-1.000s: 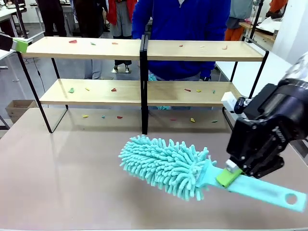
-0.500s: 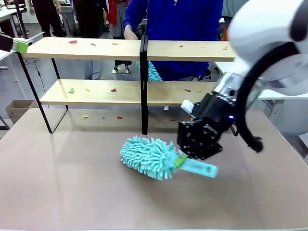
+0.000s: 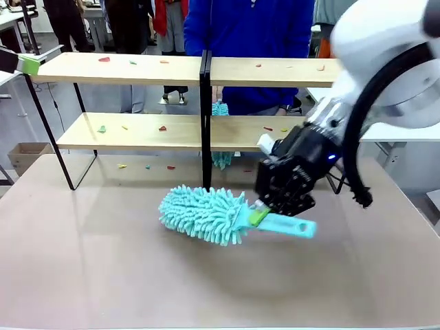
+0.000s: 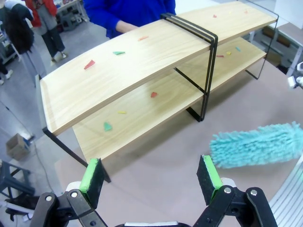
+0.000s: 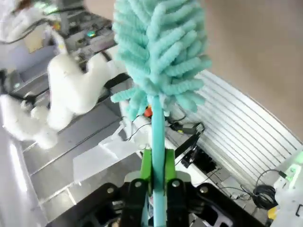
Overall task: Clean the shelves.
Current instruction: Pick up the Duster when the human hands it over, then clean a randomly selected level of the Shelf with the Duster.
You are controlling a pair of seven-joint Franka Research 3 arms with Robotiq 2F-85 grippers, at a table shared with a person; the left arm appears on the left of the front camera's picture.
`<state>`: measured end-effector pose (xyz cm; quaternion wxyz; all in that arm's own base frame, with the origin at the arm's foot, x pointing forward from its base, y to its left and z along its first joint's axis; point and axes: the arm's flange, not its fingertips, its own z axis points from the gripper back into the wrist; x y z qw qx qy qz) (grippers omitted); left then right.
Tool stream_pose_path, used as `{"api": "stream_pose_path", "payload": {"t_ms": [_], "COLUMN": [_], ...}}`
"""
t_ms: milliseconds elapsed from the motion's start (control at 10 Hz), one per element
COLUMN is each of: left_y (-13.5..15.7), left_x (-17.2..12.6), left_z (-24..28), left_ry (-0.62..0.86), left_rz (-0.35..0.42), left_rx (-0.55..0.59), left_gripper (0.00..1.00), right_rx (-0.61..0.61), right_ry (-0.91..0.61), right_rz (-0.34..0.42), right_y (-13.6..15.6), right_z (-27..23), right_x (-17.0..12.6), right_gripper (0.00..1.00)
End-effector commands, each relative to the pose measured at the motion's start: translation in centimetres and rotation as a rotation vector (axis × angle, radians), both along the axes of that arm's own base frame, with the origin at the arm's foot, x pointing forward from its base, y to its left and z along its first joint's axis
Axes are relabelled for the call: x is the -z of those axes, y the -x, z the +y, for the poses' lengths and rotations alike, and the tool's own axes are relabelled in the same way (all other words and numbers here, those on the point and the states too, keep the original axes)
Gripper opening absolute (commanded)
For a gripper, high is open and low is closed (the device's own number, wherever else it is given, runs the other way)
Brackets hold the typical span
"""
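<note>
- The table (image 3: 82, 275) carries the shelves (image 3: 137, 69) along its far side. Both long boards run left to right, with a black upright (image 3: 205, 117) at the middle.
- A person in a blue top (image 3: 247, 34) stands behind the shelves.
- The right arm (image 3: 385, 62) reaches in over the table's right half, and it is the arm with the tool.
- The duster (image 3: 203, 214) lies nearly level just above the table, in front of the upright. Its long axis runs roughly along the boards, fluffy head toward the robot's left and handle (image 3: 292, 225) toward the right.
- The shelves lie beyond the duster and higher, so the head likely has to rise and go forward to reach the lower board.
- The right fingers (image 3: 259, 215) are clamped on the handle just behind the head.
- The left fingers (image 4: 91, 176) stand apart and empty, above the shelves' left end.
- Small coloured scraps (image 3: 162, 128) dot both boards, and a few lie on the table beneath.
</note>
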<state>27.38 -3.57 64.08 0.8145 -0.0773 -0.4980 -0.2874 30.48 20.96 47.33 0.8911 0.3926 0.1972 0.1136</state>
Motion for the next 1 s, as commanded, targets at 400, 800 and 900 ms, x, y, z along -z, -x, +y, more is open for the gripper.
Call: {"api": "stream_pose_path", "payload": {"t_ms": [400,800,900], "left_y": [0.0,0.0,0.0], "left_x": [0.1,0.1,0.1], "left_z": [0.0,0.0,0.0], "left_ry": [-0.004,-0.004,-0.004], "left_rz": [0.001,0.001,0.001], "left_rx": [-0.002,-0.002,-0.002], "left_gripper": [1.00,1.00,1.00], "right_rx": [-0.016,-0.016,-0.016], "right_ry": [-0.213,-0.213,-0.213], "right_rz": [-0.004,-0.004,-0.004], "right_y": [4.4,4.4,4.4], "right_z": [-8.5,-8.5,-8.5], "right_x": [-4.7,-4.7,-4.7], "right_gripper": [0.12,0.12,0.12]}}
